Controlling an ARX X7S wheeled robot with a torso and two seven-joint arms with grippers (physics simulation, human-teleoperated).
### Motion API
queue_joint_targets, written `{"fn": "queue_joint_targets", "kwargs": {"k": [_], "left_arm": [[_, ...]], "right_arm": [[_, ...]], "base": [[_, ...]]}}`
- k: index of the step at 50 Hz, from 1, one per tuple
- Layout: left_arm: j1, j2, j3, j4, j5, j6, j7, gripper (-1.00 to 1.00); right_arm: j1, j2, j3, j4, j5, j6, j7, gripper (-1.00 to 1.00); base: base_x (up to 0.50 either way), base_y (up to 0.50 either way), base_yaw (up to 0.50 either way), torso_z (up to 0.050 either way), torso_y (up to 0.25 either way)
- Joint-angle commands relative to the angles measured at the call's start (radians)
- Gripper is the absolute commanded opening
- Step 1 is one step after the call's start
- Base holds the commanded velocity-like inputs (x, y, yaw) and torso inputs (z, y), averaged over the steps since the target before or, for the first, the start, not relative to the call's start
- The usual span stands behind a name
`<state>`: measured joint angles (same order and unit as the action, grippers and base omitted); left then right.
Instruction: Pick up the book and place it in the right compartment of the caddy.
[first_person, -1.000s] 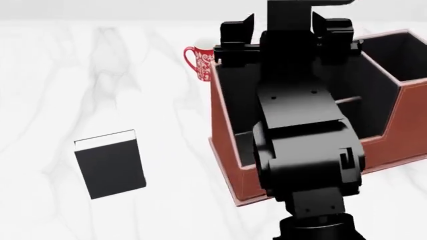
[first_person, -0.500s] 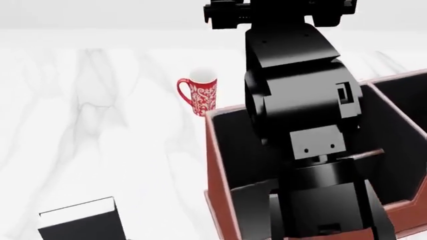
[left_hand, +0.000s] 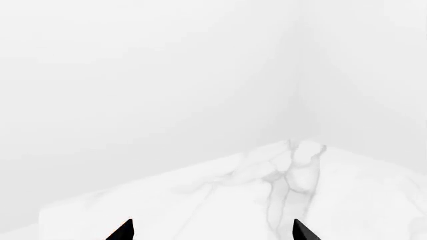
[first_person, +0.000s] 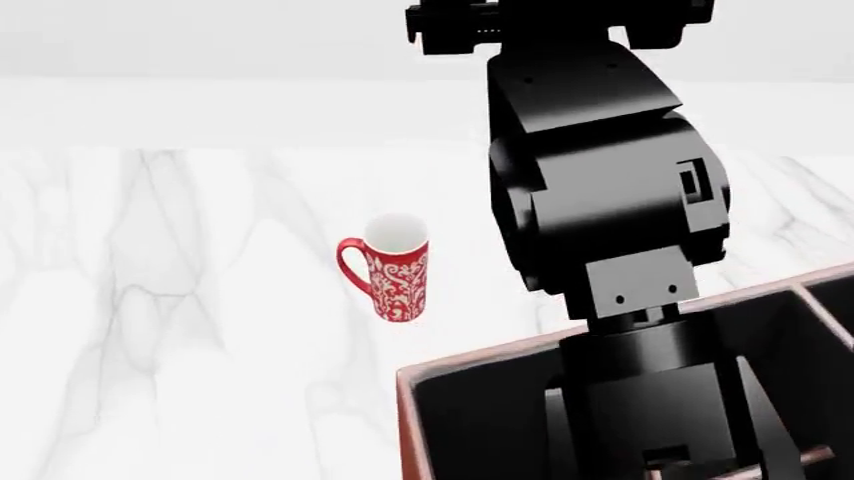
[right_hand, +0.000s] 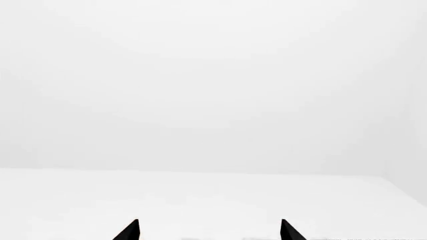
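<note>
The book is out of view in all current frames. The caddy (first_person: 461, 368), reddish-brown with a pale rim and a black inside, shows only its far left corner at the head view's bottom right. A black arm (first_person: 601, 190), which looks like my right arm, rises in front of the caddy and hides part of it. Its gripper end is cut off by the top edge. In the right wrist view my right gripper (right_hand: 208, 231) is open and empty, facing a plain white surface and wall. In the left wrist view my left gripper (left_hand: 213, 231) is open and empty over a white marble table (left_hand: 220, 200).
A red patterned mug (first_person: 390, 268) with a white inside stands upright on the marble table (first_person: 174, 300), to the left of and beyond the caddy's corner. The table's far edge meets a pale wall at the top of the head view.
The head view has swung upward. The book slid out at the bottom left, the mug and caddy dropped lower in frame, and the arm now reaches past the top edge.
</note>
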<state>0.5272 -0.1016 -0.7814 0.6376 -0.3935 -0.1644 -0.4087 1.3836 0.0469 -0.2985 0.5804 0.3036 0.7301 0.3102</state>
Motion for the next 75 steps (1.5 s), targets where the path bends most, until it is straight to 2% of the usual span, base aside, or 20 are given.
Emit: {"fn": "queue_joint_targets", "kwargs": {"k": [1, 8, 9, 13, 16, 23, 24, 26, 28, 32, 35, 42, 54, 68, 75], "left_arm": [[0.014, 0.005, 0.001, -0.008, -0.003, 0.019, -0.001, 1.00], [0.013, 0.002, 0.008, -0.017, -0.003, 0.027, -0.003, 1.00], [0.013, 0.002, 0.010, -0.016, -0.002, 0.027, -0.004, 1.00], [0.016, 0.003, 0.011, -0.024, -0.003, 0.035, -0.003, 1.00], [0.018, 0.001, 0.011, -0.022, -0.005, 0.036, -0.006, 1.00], [0.020, 0.001, 0.015, -0.033, -0.005, 0.046, -0.007, 1.00], [0.020, 0.000, 0.016, -0.031, -0.006, 0.045, -0.008, 1.00], [0.018, -0.003, 0.016, -0.034, -0.007, 0.046, -0.009, 1.00], [0.017, -0.004, 0.017, -0.036, -0.011, 0.048, -0.009, 1.00], [0.021, -0.008, 0.020, -0.023, -0.008, 0.041, -0.015, 1.00], [0.026, -0.006, 0.015, -0.028, -0.012, 0.049, -0.014, 1.00], [0.027, -0.008, 0.022, -0.033, -0.009, 0.053, -0.016, 1.00], [0.035, -0.009, 0.018, -0.031, -0.020, 0.060, -0.021, 1.00], [0.031, -0.021, 0.030, -0.031, -0.019, 0.049, -0.033, 1.00], [0.033, -0.022, 0.033, -0.034, -0.021, 0.053, -0.034, 1.00]], "right_arm": [[0.005, 0.009, -0.030, -0.038, 0.020, 0.052, 0.014, 1.00], [0.016, 0.013, -0.060, -0.097, 0.052, 0.153, -0.004, 1.00], [0.019, 0.014, -0.045, -0.124, 0.115, 0.200, -0.074, 1.00], [-0.003, 0.042, -0.107, -0.275, 0.173, 0.282, -0.160, 1.00], [-0.007, 0.040, -0.078, -0.344, 0.274, 0.380, -0.222, 1.00], [-0.007, 0.104, -0.205, -0.501, 0.405, 0.484, -0.446, 1.00], [-0.011, 0.109, -0.211, -0.514, 0.412, 0.477, -0.463, 1.00], [-0.022, 0.162, -0.309, -0.597, 0.408, 0.431, -0.568, 1.00], [-0.035, 0.154, -0.280, -0.594, 0.432, 0.434, -0.567, 1.00], [-0.058, 0.205, -0.325, -0.661, 0.488, 0.401, -0.715, 1.00], [-0.079, 0.280, -0.453, -0.772, 0.461, 0.356, -0.834, 1.00], [-0.104, 0.353, -0.561, -0.879, 0.434, 0.293, -0.939, 1.00], [-0.121, 0.378, -0.623, -0.908, 0.364, 0.253, -0.921, 1.00], [-0.135, 0.382, -0.518, -1.015, 0.515, 0.298, -0.911, 1.00], [-0.183, 0.363, -0.531, -1.058, 0.532, 0.291, -0.886, 1.00]], "base": [[0.00, 0.00, 0.00, 0.000, 0.000], [0.00, 0.00, 0.00, 0.000, 0.000], [0.00, 0.00, 0.00, 0.000, 0.000], [0.00, 0.00, 0.00, 0.000, 0.000], [0.00, 0.00, 0.00, 0.000, 0.000], [0.00, 0.00, 0.00, 0.000, 0.000], [0.00, 0.00, 0.00, 0.000, 0.000], [0.00, 0.00, 0.00, 0.000, 0.000], [0.00, 0.00, 0.00, 0.000, 0.000], [0.00, 0.00, 0.00, 0.000, 0.000], [0.00, 0.00, 0.00, 0.000, 0.000], [0.00, 0.00, 0.00, 0.000, 0.000], [0.00, 0.00, 0.00, 0.000, 0.000], [0.00, 0.00, 0.00, 0.000, 0.000], [0.00, 0.00, 0.00, 0.000, 0.000]]}}
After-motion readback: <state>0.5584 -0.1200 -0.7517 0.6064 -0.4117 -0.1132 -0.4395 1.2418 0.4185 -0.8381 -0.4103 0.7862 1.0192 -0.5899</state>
